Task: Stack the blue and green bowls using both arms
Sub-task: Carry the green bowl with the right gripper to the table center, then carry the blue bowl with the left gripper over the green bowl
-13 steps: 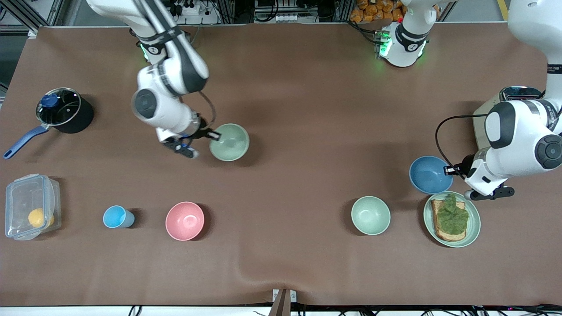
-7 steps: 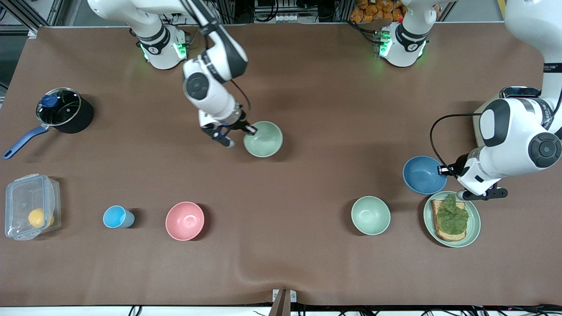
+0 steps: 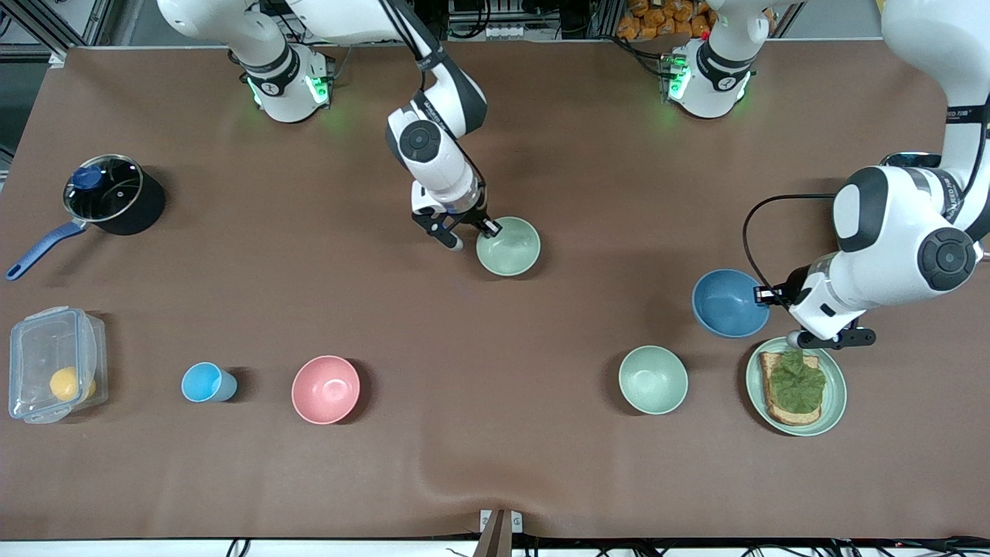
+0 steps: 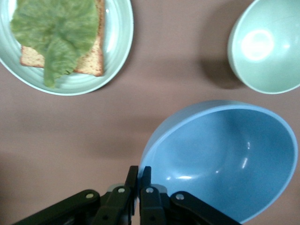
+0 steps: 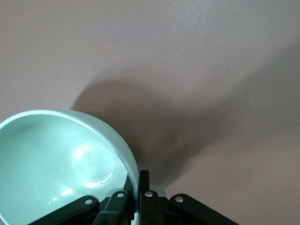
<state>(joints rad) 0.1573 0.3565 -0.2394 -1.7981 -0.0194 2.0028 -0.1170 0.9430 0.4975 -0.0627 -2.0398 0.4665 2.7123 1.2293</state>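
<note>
At the right arm's end of the table (image 3: 541, 464) stand a black saucepan (image 3: 116, 193) with a glass lid and, nearer the front camera, a clear plastic box (image 3: 54, 363) holding a yellow fruit (image 3: 64, 383). Beside the box, toward the table's middle, come a small light-blue cup (image 3: 207, 382) and a pink bowl (image 3: 326, 389). Over the middle of the table the right gripper (image 3: 473, 234) carries the green bowl (image 3: 508, 246); its fingers are pressed onto the bowl's rim on the side toward the right arm's end, one inside the wall and one outside, and the right wrist view shows the green bowl (image 5: 65, 164) tilted above its own shadow on the cloth, with the right gripper (image 5: 135, 190) clamping that rim. Toward the left arm's end a second, lighter green bowl (image 3: 653, 379) rests on the table, nearer the front camera than both held bowls. The left gripper (image 3: 776, 308) pinches the rim of the blue bowl (image 3: 725, 303) on the side toward the left arm's end; in the left wrist view the left gripper (image 4: 138, 180) grips the wall of the blue bowl (image 4: 225, 159), which hangs tilted over bare cloth between the lighter green bowl (image 4: 267, 47) and a green plate (image 4: 115, 56) bearing toast (image 4: 86, 61) and a lettuce leaf (image 4: 56, 33). The green plate (image 3: 835, 394) lies just beside the blue bowl, nearer the front camera.
</note>
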